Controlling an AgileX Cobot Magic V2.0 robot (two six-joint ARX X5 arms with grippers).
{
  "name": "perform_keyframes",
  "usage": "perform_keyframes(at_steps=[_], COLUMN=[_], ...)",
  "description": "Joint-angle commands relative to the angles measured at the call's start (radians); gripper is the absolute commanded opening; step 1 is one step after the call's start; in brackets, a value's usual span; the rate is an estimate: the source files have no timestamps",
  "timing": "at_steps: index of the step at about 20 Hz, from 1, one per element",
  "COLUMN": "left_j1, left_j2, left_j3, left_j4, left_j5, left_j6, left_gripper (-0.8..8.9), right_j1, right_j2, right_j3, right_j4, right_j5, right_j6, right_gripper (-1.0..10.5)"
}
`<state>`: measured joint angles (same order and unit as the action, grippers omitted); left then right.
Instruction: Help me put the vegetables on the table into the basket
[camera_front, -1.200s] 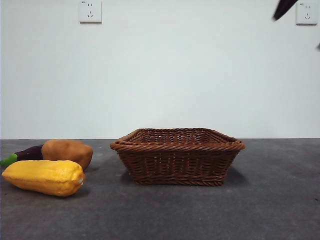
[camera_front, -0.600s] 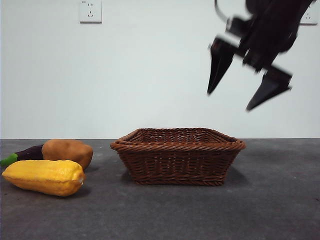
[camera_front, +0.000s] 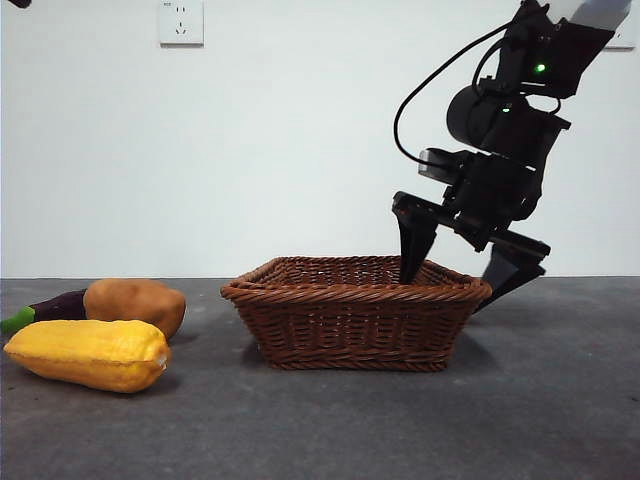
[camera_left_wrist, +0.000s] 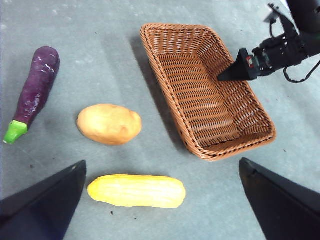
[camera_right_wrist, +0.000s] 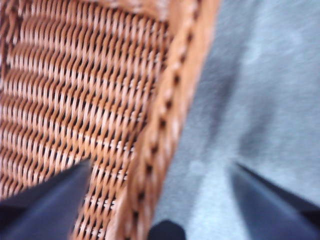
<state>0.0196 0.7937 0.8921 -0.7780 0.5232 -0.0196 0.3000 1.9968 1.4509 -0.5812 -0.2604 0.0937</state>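
Right pincer (camera_front: 460, 270): you see it low at the basket's right end, jaws spread wide and empty, straddling the braided rim with one jaw inside and one outside over the table.
Left pincer (camera_left_wrist: 160, 200): you find it high above the scene, jaws wide apart and holding nothing, looking down on all three vegetables.
Basket (camera_front: 355, 312): brown wicker, standing on the table (camera_front: 560, 400) with nothing inside; your right wrist view shows its rim (camera_right_wrist: 165, 125) blurred, between the jaws.
Corn (camera_front: 88, 354): yellow, lying on the table left of the basket, nearest your front camera.
Potato (camera_front: 135, 303): orange-brown, just behind the corn, apart from the basket.
Eggplant (camera_front: 45, 308): dark purple with a green stem, farthest from the basket, partly hidden behind the potato in your front view.
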Motion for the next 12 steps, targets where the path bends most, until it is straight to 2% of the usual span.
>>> perform_keyframes(at_steps=[1, 2, 5, 9, 12], left_j1=[0.002, 0.002, 0.002, 0.002, 0.002], left_j2=[0.011, 0.015, 0.027, 0.034, 0.047], left_j3=[0.002, 0.002, 0.002, 0.002, 0.002], left_j4=[0.009, 0.008, 0.008, 0.007, -0.011], left_j5=[-0.003, -0.003, -0.004, -0.004, -0.012], left_j6=[-0.006, -0.006, -0.006, -0.006, -0.005], left_gripper=[6.87, 6.87, 6.87, 6.87, 6.87], right_j1=[0.015, 0.021, 0.029, 0.029, 0.029], right_j2=[0.031, 0.034, 0.035, 0.034, -0.019], right_j3=[0.003, 0.003, 0.003, 0.003, 0.004], right_j4=[0.004, 0.01, 0.031, 0.023, 0.014], right_j5=[0.005, 0.008, 0.018, 0.015, -0.023], right_j6=[0.01, 0.01, 0.011, 0.024, 0.037], right_gripper=[2.2, 1.3, 0.0, -0.1, -0.1])
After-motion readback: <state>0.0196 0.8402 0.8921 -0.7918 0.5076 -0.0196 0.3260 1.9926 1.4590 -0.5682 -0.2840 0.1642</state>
